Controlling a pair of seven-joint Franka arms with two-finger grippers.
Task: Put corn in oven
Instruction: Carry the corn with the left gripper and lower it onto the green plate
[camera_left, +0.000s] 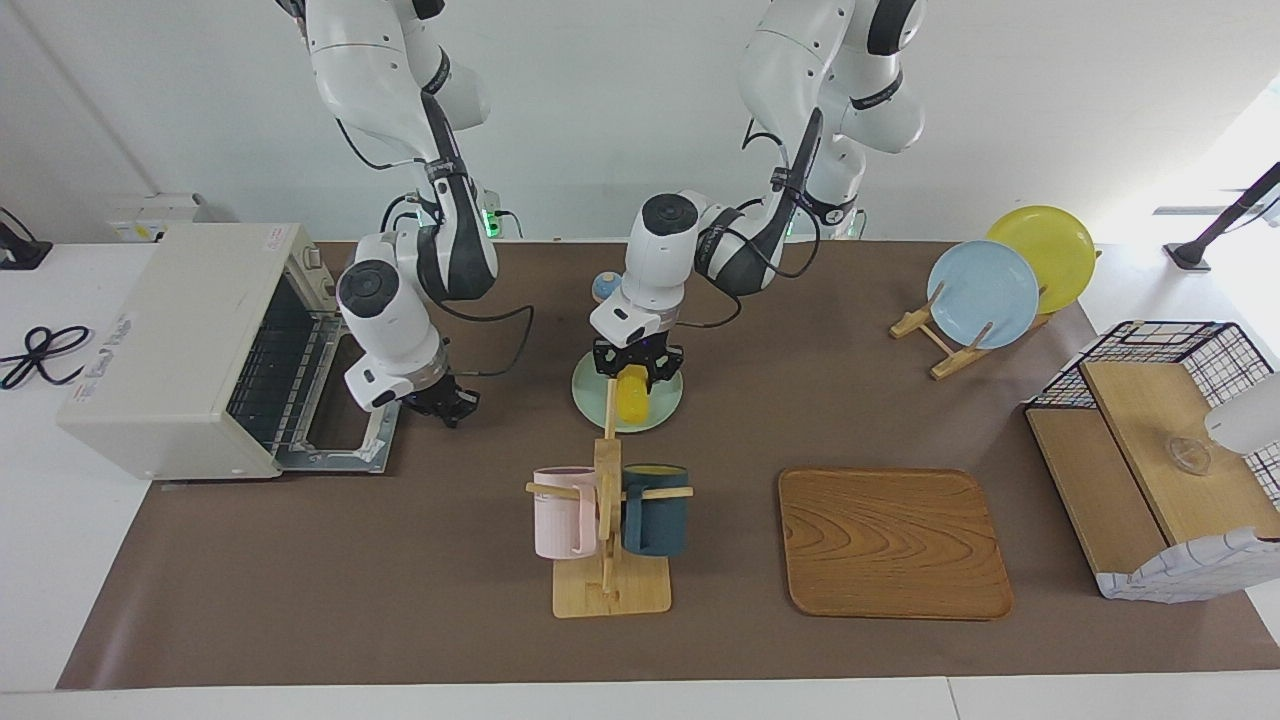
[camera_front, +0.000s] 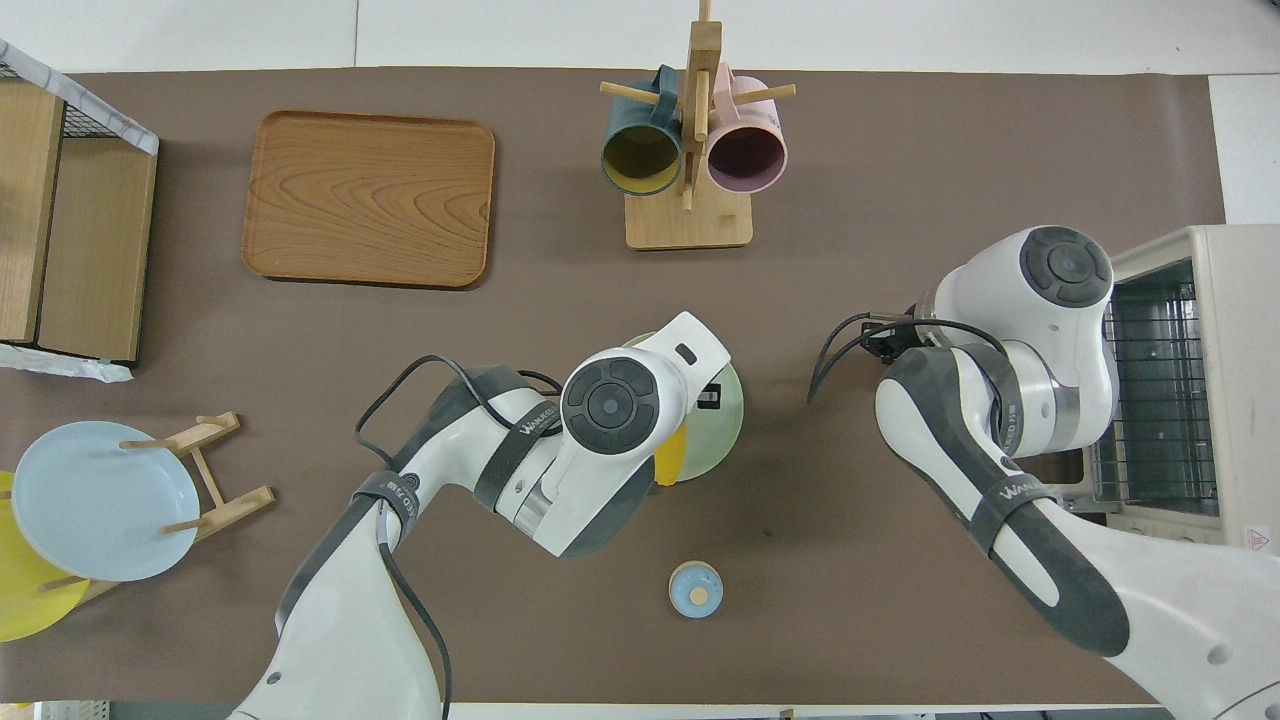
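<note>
Brown matting (camera_left: 400, 600) was laid over a white table before a pale wall.

Grippers, two. The left gripper (camera_left: 632, 372) was held over the green plate (camera_left: 660, 405), its jaws pinched on the corn (camera_left: 632, 398), one cob. The cob was gripped across its body, low down at the plate; whether it touched the plate could not be told. In the overhead view only a yellow sliver of the corn (camera_front: 668, 460) was seen past the left wrist. The right gripper (camera_left: 445, 403) was held low over the mat, just beside the outer edge of the oven's lowered door (camera_left: 345, 440), its jaws pressed together on nothing.

Oven (camera_left: 180, 345), one, off-white, at the right arm's end of the table, its door dropped flat and its wire rack exposed.

Plates, three: the green one flat on the mat, one blue (camera_left: 982, 293) and one yellow (camera_left: 1045, 245) propped on a wooden stand at the left arm's end.

Mugs, two: pink (camera_left: 560, 512) and dark teal (camera_left: 655, 510), hung on a wooden mug tree, farther from the robots than the green plate.

Wooden tray (camera_left: 890, 542), one, beside the mug tree.

Small blue round object (camera_front: 695, 590), one, nearer to the robots than the green plate.

Wire-sided wooden shelf (camera_left: 1160, 470), one, at the left arm's end.
</note>
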